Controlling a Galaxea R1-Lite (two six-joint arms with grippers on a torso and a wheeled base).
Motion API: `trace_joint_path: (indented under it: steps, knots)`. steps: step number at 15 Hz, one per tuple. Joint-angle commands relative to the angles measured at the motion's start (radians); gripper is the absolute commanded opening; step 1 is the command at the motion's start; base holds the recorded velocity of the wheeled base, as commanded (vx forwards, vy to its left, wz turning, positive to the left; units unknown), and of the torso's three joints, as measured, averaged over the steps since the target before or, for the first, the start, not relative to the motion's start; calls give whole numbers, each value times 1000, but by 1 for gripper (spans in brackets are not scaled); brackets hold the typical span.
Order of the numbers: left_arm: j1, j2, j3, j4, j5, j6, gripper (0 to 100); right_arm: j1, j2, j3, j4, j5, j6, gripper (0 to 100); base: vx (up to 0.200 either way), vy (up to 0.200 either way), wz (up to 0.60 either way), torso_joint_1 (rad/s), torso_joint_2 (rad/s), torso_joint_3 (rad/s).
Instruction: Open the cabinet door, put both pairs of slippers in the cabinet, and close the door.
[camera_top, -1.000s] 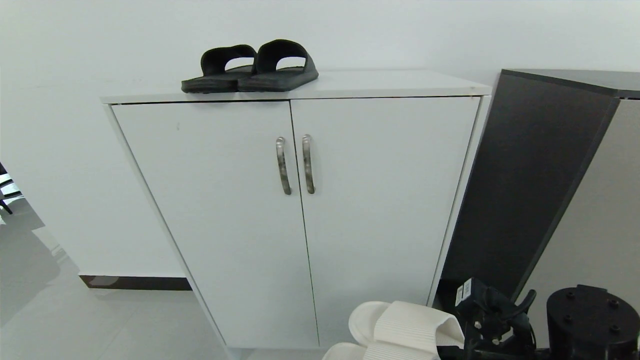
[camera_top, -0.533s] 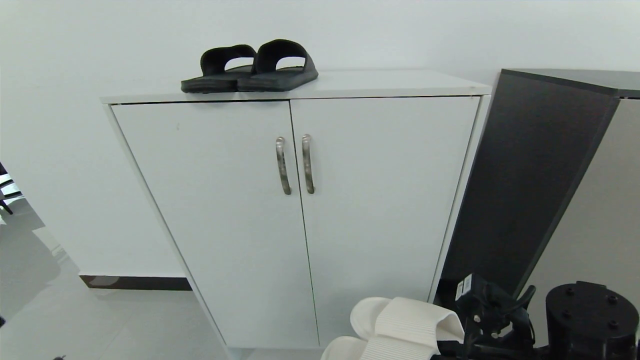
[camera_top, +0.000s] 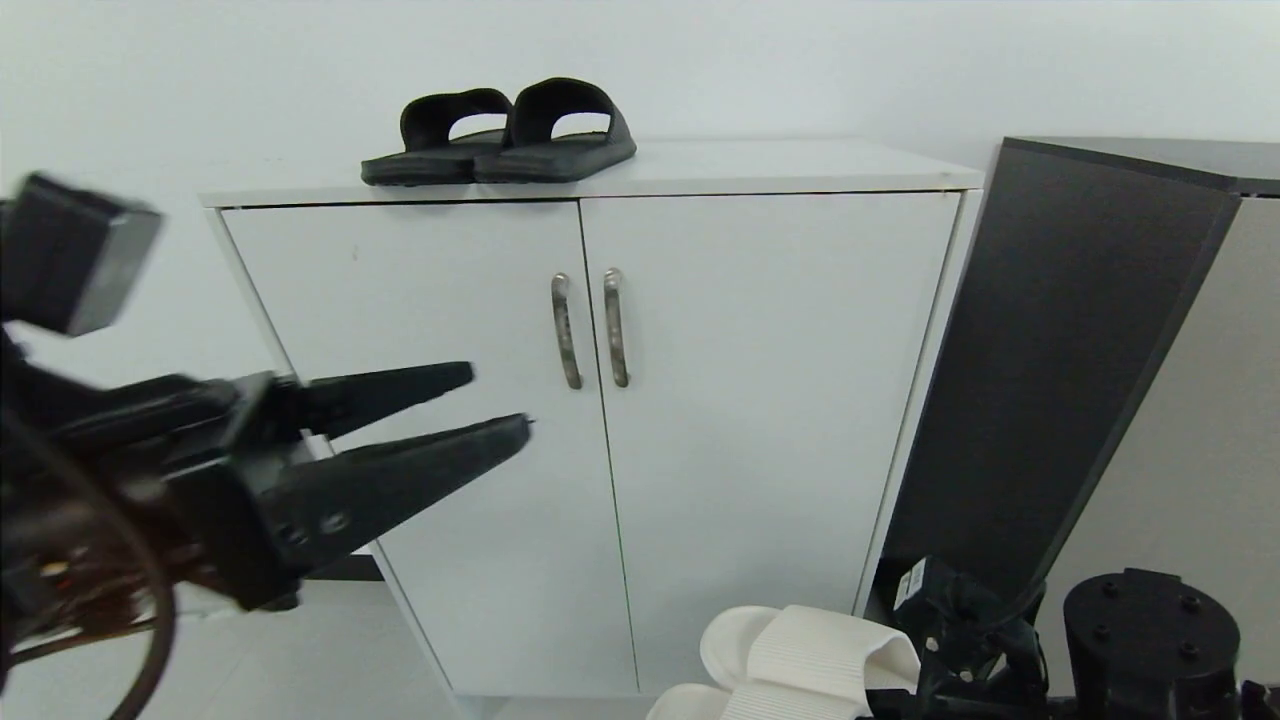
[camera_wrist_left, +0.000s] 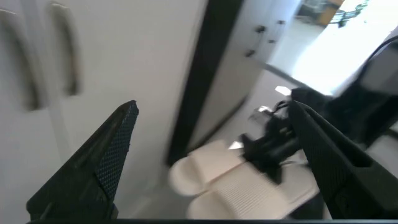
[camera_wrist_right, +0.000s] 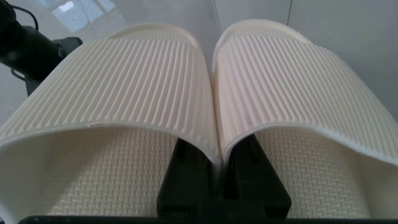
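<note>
L gripper spread, in front of shut cabinet.
Head view: black slippers on cabinet top. R wrist view: R gripper pinching white slippers by inner strap edges.

Our left arm comes in from 9 o'clock in the head view. Its left gripper points toward 3 o'clock, and its two long black fingers are spread apart, one above the other, gripping nothing. Our right arm sits low at 5 o'clock, with the right gripper clamped on the adjoining straps of the white slippers.
</note>
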Motion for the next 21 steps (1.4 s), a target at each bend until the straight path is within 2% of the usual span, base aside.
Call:
trace_joint_path:
  steps: [1,2,3,4,5,6,7,8,9,10,12,15,21]
  knots:
    - [-116,147,-175,78,-36,-115,100,-1,24,1,0,1,0,0,0,0,0,0,0,0]
    - [-102,149,-227,134,-136,-141,100,-1,28,2,0,1,0,0,0,0,0,0,0,0]
    - [-68,150,-268,154,-214,-190,100,-1,37,1,0,1,0,0,0,0,0,0,0,0]
    - [-59,164,-308,155,-234,-227,100,-1,38,1,0,1,0,0,0,0,0,0,0,0]
    - [-53,207,-339,155,-205,-227,100,-1,40,1,0,1,0,0,0,0,0,0,0,0]
    - [-50,221,-351,155,-144,-219,100,-2,41,1,0,1,0,0,0,0,0,0,0,0]
    - [-50,242,-351,157,-88,-156,100,-5,41,1,0,1,0,0,0,0,0,0,0,0]
    - [-49,253,-342,158,-62,-118,100,-7,41,1,0,1,0,0,0,0,0,0,0,0]
    - [-49,268,-340,157,-4,-110,100,-7,41,1,0,1,0,0,0,0,0,0,0,0]
    - [-42,287,-340,155,30,-99,100,-7,41,1,0,1,-2,0,0,0,0,0,0,0]
    - [-3,307,-339,158,33,-80,100,-7,41,1,0,1,-2,0,0,0,0,0,0,0]
    - [60,359,-345,155,34,-76,100,-7,41,1,0,1,-2,0,0,0,0,0,0,0]
    - [71,439,-402,151,36,-76,100,-7,40,1,0,1,-2,0,0,0,0,0,0,0]
